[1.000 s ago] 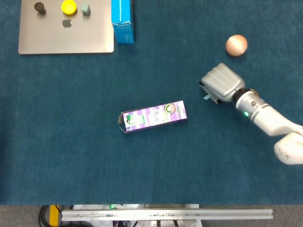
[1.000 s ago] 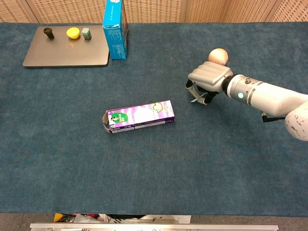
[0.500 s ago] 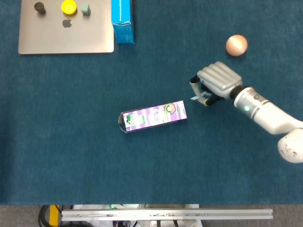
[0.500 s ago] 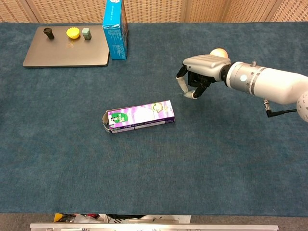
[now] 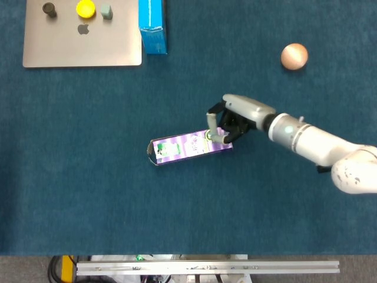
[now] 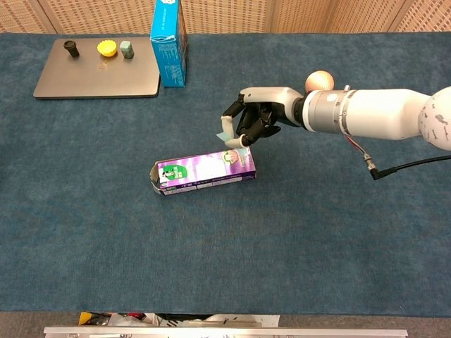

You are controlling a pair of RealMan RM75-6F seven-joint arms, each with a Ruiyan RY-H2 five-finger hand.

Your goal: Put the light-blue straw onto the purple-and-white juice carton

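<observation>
Right hand (image 6: 255, 121) has carried the light-blue plastic straw (image 6: 224, 132), pinched in its fingers, from near the peach ball (image 5: 294, 56) to just above the lying purple-and-white juice carton (image 5: 189, 145); I'd lower and release next.

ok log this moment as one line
phase: carry to place | right hand: holds light-blue straw, above right end of juice carton | straw not yet on carton | left hand: not in view

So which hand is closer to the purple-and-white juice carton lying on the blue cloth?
Right. The right hand hovers over the purple-and-white juice carton's right end, holding the light-blue straw. The left hand is not in either view.
</observation>
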